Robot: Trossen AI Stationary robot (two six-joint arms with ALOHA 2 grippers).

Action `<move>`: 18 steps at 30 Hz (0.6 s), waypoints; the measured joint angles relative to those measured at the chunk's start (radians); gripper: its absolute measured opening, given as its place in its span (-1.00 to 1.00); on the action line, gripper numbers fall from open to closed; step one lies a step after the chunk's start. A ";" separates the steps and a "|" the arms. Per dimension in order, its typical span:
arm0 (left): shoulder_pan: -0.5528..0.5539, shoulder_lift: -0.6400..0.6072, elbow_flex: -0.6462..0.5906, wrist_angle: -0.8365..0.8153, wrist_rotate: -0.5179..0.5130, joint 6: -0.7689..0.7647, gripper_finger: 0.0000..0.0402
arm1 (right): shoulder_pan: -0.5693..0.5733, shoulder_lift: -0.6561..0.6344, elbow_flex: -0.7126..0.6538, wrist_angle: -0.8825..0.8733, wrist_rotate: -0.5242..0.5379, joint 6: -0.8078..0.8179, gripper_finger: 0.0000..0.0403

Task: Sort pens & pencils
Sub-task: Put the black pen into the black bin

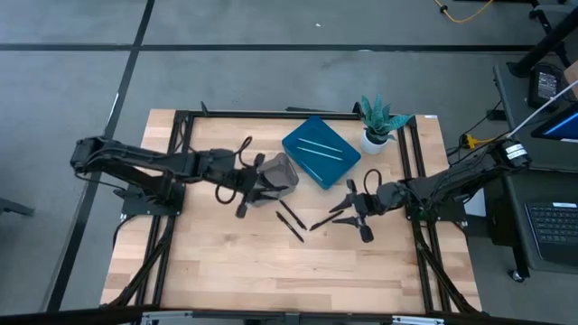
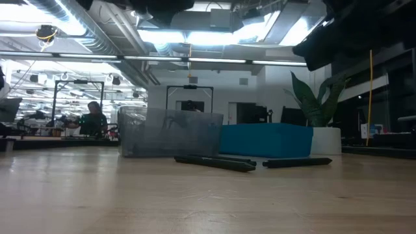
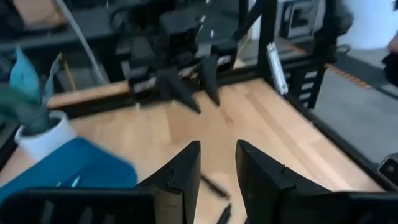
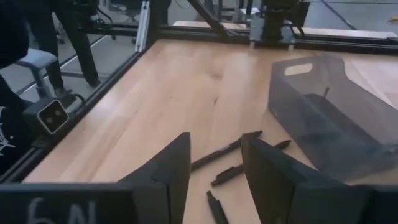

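Black sticks: three black pens or pencils point(image 1: 291, 221) lie loose on the bare wood right of the grey bin, nearest the low camera; two lie close together just off the bin's right front corner, the third point(image 1: 321, 222) a little farther right, toward the right gripper. None is held.
Left arm: comes in from the left side of the table point(image 1: 208, 289), stretched toward the grey bin.
Left gripper point(image 1: 246, 195): at the left edge of the grey bin, fingers point(image 3: 184, 174) parted with a clear gap between them, nothing in the gap.
Grey bin point(image 1: 282, 171): translucent, left of the blue tray and touching or almost touching it; contents cannot be told from above. In the right wrist view one dark stick point(image 4: 323, 98) seems to lean inside it.
Blue tray point(image 1: 298, 144): just right of the grey bin, turned at a slant.
Pale lines: two, side by side on top of the blue tray, just reflections of the ceiling lights.
Potted plant point(image 1: 379, 120): white pot, green leaves, right of the blue tray, well right of the grey bin.
Right gripper point(image 1: 356, 219): well right of the grey bin, just beyond the third black stick, fingers point(image 4: 168, 168) partly open, empty.
Right arm: reaches in from the table's right side.
Background: a person sits far behind the grey bin, left of it in the low view.
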 joint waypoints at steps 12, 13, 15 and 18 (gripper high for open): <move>-0.087 0.026 -0.049 0.091 -0.101 -0.013 -0.52 | 0.069 0.000 0.000 0.041 0.020 0.004 -0.28; -0.093 0.041 -0.050 0.090 -0.105 -0.015 -0.52 | 0.076 0.000 0.000 0.041 0.028 0.004 -0.28; -0.105 0.076 -0.050 0.092 -0.125 -0.015 -0.52 | 0.091 0.000 0.000 0.040 0.047 0.004 -0.28; -0.121 0.131 -0.050 0.090 -0.154 -0.010 -0.52 | 0.109 0.000 0.000 0.040 0.052 0.006 -0.28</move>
